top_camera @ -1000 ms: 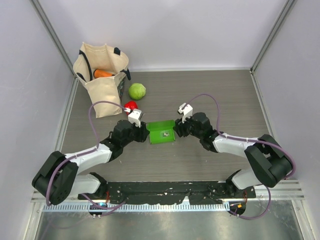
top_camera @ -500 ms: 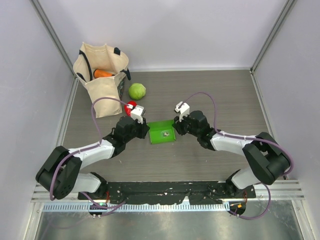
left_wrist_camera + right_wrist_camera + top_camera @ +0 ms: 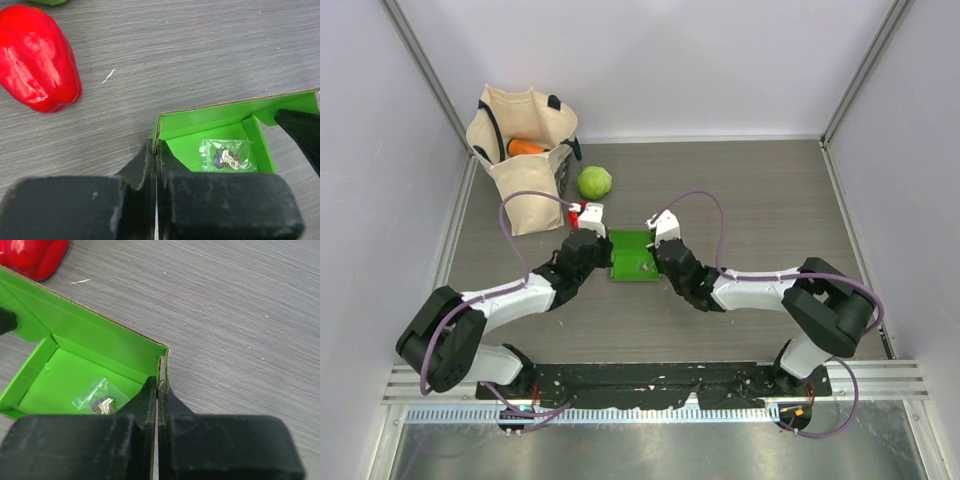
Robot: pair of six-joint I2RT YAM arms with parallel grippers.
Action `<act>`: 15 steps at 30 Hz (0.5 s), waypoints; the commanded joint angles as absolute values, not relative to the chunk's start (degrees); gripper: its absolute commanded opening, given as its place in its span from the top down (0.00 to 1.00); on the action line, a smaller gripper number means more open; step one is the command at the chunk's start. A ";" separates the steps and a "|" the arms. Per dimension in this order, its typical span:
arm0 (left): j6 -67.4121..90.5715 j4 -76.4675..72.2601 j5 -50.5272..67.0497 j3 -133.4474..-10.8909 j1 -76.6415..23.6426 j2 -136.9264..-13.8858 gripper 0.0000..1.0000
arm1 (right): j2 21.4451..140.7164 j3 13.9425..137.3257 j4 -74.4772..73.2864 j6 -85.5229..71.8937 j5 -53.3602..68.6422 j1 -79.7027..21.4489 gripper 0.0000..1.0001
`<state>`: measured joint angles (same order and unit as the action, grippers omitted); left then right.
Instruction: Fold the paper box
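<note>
Mid-surface, between the two arms: paper box [image 3: 632, 256], bright green, already raised into an open-topped tray with upright walls. Resting on the grey wood-grain surface [image 3: 750, 200], well short of the back wall.

Left pincer [image 3: 156, 150]: clenched, fingers pressed together on the thin card of the box's left wall, right at a corner where a brown cut edge shows. No gap visible between the fingers.

Right pincer [image 3: 159, 385]: likewise clenched, gripping the opposite wall at its corner, card edge nipped between the black fingers. From overhead, both arms reaching inward, one on each side of the box.

Inside the box, flat on its floor: small clear packet [image 3: 227, 156] with something dark and patterned in it; contents too small to identify.

Just behind the box, toward the left: red pepper [image 3: 37, 60], lying on the surface, apart from the card. Farther back: round green vegetable [image 3: 594, 182]. Back-left corner: cloth bag [image 3: 520, 190], open mouth up, orange item [image 3: 525, 147] showing inside.
</note>
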<state>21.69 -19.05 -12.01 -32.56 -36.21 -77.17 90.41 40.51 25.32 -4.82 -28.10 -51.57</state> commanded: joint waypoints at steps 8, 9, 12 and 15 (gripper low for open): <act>26.63 -28.20 -30.48 -33.58 -43.76 -82.70 1.00 | 95.62 43.16 30.41 -16.61 -51.32 -55.10 0.99; 26.80 -28.56 -31.54 -33.31 -44.29 -83.14 1.00 | 95.97 42.89 31.02 -17.05 -52.20 -55.28 0.99; 27.33 -29.18 -33.75 -32.61 -45.70 -83.58 1.00 | 96.42 42.01 32.34 -17.75 -54.40 -56.34 0.99; 27.95 -28.92 -35.94 -31.47 -47.46 -82.97 1.00 | 96.24 40.61 33.22 -19.07 -55.45 -57.21 0.99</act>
<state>26.61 -25.71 -29.26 -32.80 -45.74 -83.42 96.16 41.17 28.67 -15.64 -48.99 -56.12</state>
